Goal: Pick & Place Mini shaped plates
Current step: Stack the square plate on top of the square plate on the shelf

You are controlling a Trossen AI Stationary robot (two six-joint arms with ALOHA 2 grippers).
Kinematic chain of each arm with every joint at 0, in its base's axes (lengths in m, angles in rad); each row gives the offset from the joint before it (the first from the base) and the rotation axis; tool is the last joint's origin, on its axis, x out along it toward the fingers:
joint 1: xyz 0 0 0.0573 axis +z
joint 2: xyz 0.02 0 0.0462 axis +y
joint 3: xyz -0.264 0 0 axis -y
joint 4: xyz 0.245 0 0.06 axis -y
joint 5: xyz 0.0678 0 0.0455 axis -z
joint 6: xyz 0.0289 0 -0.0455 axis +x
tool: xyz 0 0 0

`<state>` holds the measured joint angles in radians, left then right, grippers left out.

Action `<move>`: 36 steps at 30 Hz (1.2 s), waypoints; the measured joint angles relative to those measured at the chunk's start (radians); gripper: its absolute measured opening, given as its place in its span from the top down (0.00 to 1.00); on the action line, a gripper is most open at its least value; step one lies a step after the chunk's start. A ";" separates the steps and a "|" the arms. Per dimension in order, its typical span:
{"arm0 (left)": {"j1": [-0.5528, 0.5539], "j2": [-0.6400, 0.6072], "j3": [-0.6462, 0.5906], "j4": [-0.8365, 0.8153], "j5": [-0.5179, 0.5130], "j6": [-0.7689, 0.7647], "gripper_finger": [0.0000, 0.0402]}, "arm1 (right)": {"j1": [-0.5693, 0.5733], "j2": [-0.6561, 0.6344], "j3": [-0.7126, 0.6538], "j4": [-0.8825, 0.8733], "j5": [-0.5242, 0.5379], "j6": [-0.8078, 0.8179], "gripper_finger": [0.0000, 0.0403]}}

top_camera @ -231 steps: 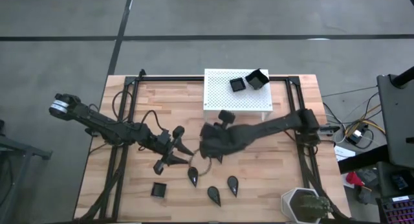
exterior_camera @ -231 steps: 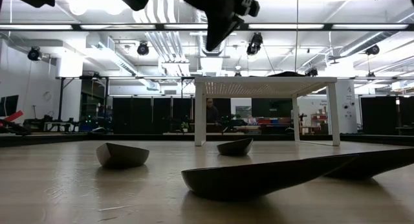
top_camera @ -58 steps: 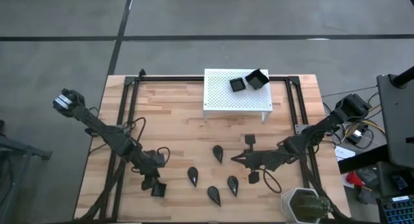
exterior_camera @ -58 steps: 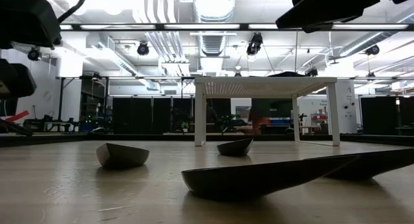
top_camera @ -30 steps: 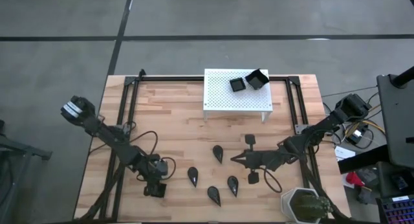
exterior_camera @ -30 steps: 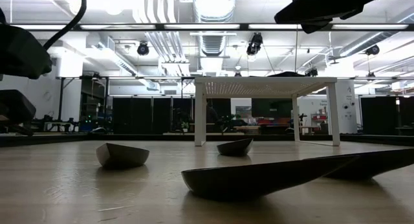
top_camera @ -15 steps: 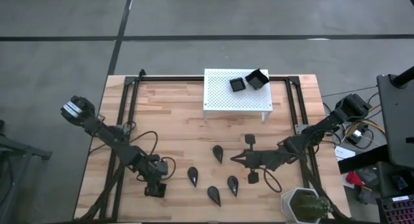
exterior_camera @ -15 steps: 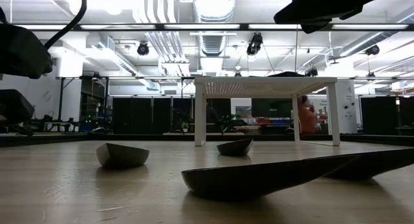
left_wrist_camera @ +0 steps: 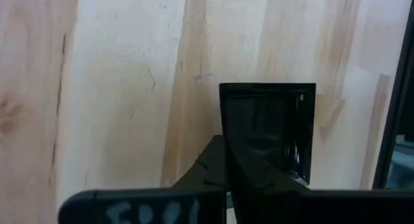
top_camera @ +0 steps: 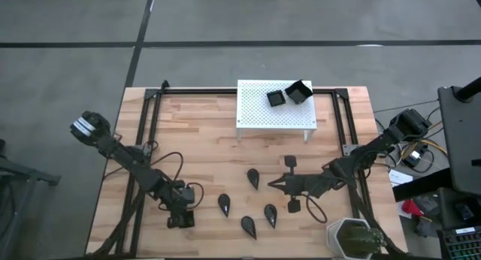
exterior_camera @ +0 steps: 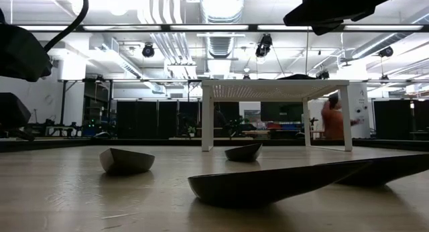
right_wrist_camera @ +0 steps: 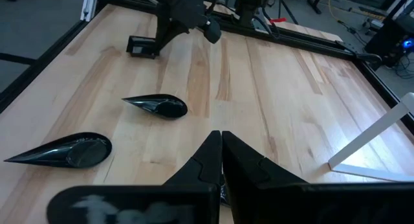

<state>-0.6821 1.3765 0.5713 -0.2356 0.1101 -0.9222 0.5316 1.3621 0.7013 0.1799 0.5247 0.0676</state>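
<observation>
While my left gripper (top_camera: 180, 219) sits low at the front-left part of the wooden table (top_camera: 203, 140), its fingers are clamped together on the near rim of a square black plate (left_wrist_camera: 266, 130), so I'd call that a grab. From the wrist cam the plate lies flat on the wood.

My right gripper (top_camera: 273, 184) hangs over the middle-right of the table, fingers pinched together with nothing between them.

Four teardrop plates lie loose in front: one (top_camera: 253, 177) just left of my right gripper, another (top_camera: 224, 204) nearer the left arm, and two (top_camera: 249, 227) (top_camera: 270, 213) toward the front edge. Two more square plates (top_camera: 276, 98) (top_camera: 299, 92) are up on the white perforated stand (top_camera: 259, 113) at the back.
</observation>
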 joint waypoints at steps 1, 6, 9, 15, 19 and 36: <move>0.002 -0.003 0.000 0.000 -0.006 -0.013 1.00 | -0.001 0.000 0.000 0.000 0.000 0.000 0.98; 0.006 -0.037 0.000 0.002 -0.079 -0.056 1.00 | -0.002 0.000 0.000 0.003 0.000 0.000 0.98; 0.007 -0.076 0.000 0.001 -0.129 -0.093 1.00 | -0.002 0.000 0.000 0.003 0.000 0.000 0.98; 0.008 -0.191 0.000 0.006 -0.306 -0.207 1.00 | -0.002 0.000 0.000 0.010 0.000 0.001 0.98; 0.009 -0.254 0.000 0.058 -0.471 -0.292 1.00 | -0.003 0.000 0.000 0.013 -0.001 0.001 0.98; 0.035 -0.275 -0.001 0.358 -1.070 0.063 1.00 | -0.014 0.000 0.000 0.119 0.039 0.083 0.98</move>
<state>-0.6472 1.1019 0.5705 0.1226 -0.9602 -0.8592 0.5171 1.3624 0.7010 0.2993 0.5633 0.1505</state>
